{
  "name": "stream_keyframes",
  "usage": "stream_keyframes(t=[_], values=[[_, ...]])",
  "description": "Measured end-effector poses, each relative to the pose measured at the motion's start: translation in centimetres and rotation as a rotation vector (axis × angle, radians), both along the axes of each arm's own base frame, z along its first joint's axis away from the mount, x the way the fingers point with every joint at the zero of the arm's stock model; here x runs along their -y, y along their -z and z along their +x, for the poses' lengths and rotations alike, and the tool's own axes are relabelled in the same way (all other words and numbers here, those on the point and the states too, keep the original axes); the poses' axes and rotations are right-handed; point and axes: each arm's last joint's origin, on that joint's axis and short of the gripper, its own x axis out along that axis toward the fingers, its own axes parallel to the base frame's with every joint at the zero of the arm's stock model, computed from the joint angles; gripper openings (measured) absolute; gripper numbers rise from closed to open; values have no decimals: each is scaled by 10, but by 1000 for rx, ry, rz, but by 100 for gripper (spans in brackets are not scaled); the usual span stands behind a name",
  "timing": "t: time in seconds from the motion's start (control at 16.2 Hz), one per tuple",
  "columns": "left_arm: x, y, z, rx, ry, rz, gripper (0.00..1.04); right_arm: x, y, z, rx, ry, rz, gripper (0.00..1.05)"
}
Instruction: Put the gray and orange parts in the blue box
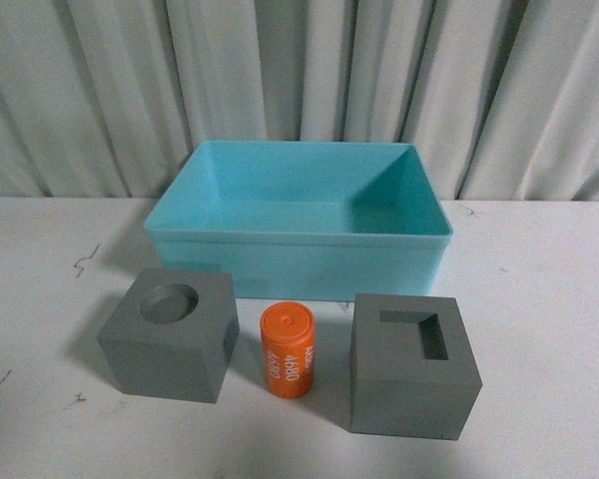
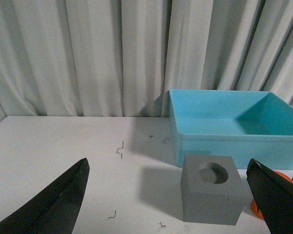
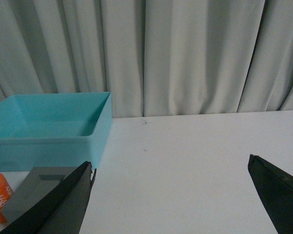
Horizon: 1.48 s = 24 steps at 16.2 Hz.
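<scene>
Just before the blue box [image 1: 298,269], an orange cylinder [image 1: 287,351] stands between a round-holed gray cube [image 1: 168,339] and a slotted gray cube [image 1: 414,374]; both arms' jaws apart.

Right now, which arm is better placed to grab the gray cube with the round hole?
Probably the left: the left gripper, open, faces the round-hole cube directly; the right gripper sits nearer the rectangular-hole cube.

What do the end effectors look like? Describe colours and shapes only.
The left end effector shows two matte black fingers, flat-sided wedges that taper to pointed tips. The right end effector looks the same, with black tapered wedges. No cables, markings or arm links are visible in the wrist views, and the front view shows neither arm.
</scene>
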Motion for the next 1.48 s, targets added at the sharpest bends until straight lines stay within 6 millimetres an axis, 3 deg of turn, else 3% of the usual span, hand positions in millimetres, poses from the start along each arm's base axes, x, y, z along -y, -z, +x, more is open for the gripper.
stream_keyframes(t=[1.11,1.23,1.36,1.48], values=[[0,0,0,0,0,0,98,0,0,0,0,0,0,98],[0,0,0,0,0,1,85,0,0,0,0,0,-2,98],[0,0,0,0,0,0,97,0,0,0,0,0,-2,98],[0,0,0,0,0,1,98,0,0,0,0,0,-2,98]])
